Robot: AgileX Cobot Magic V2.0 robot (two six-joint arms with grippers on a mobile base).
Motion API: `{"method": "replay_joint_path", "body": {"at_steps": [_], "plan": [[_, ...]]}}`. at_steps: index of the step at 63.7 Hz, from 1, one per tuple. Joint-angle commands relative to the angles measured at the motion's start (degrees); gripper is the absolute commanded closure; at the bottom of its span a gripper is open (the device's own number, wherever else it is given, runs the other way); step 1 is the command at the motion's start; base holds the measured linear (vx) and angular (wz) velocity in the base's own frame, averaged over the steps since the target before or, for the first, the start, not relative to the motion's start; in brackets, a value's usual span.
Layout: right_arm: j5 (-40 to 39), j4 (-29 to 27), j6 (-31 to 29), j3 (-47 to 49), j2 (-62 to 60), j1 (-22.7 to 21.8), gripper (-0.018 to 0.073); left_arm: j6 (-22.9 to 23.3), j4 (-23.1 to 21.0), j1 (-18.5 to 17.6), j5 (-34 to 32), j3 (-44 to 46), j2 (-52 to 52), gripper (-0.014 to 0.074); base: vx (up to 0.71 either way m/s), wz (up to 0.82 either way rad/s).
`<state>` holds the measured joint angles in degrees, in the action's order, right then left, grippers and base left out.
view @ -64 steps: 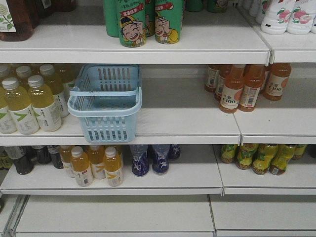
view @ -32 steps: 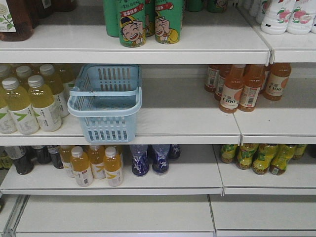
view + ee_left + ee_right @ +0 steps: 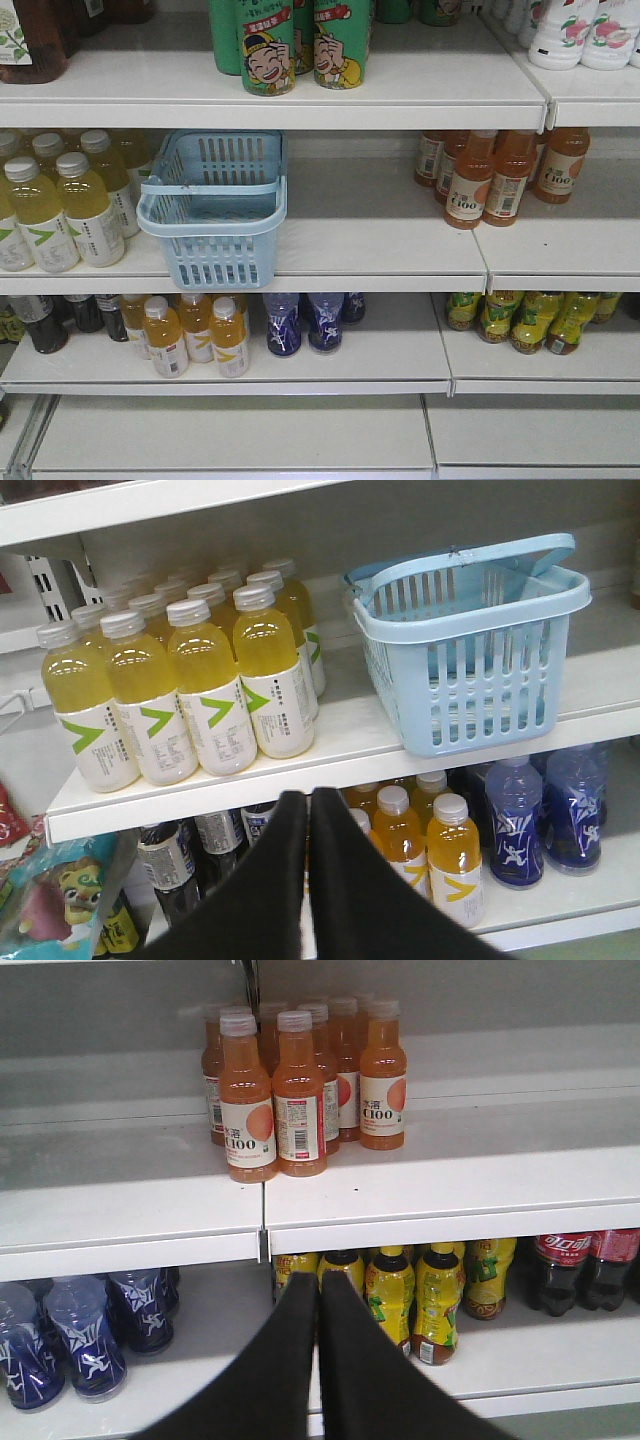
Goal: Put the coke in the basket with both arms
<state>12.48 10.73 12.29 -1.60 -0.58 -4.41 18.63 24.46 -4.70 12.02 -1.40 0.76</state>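
Likely slick, the coke [image 3: 563, 1265] is best gripped mid-label; left pincer [image 3: 308, 802] and right pincer [image 3: 318, 1284] are closed, empty.

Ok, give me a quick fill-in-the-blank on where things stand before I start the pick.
1. The basket on the middle shelf is ____ inside.
2. In the right wrist view, the coke stands on the shelf ____ the orange C100 bottles.
3. The left gripper and the right gripper both have their jaws ____.

Missing words: empty; below; shut.
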Motion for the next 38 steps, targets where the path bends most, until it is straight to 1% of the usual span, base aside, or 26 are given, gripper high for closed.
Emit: {"method": "replay_joint_path", "body": {"at_steps": [1,8,12,20,28,38], "plan": [[-3.9,0.4,-0.2,-0.6,-1.1,-0.4,0.0564,-0.1,1.5,-0.1,-4.5,-0.5,0.7,0.0603,0.0,0.0],[-3.9,0.4,-0.2,-0.6,-1.1,-0.4,0.0564,-0.3,1.8,-0.1,-3.9,-0.5,0.7,0.0603,0.0,0.0],[-3.9,0.4,-0.2,-0.6,-1.1,-0.4,0.0564,-1.7,4.1,-0.1,-1.6,-0.5,0.7,0.0603,0.0,0.0],[-3.9,0.4,-0.2,-0.6,-1.1,-0.4,0.0564,-1.7,7.8,-0.1,1.9,-0.5,0.7,0.0603,0.0,0.0],[-3.9,0.4,-0.2,-0.6,-1.1,-0.4,0.0564,-1.6,13.0,-0.1,2.4,-0.5,0.7,0.0603,0.0,0.0],[-3.9,0.4,-0.2,-0.6,-1.1,-0.4,0.0564,-1.6,13.4,-0.1,2.4,-0.5,0.7,0.0603,0.0,0.0]]}}
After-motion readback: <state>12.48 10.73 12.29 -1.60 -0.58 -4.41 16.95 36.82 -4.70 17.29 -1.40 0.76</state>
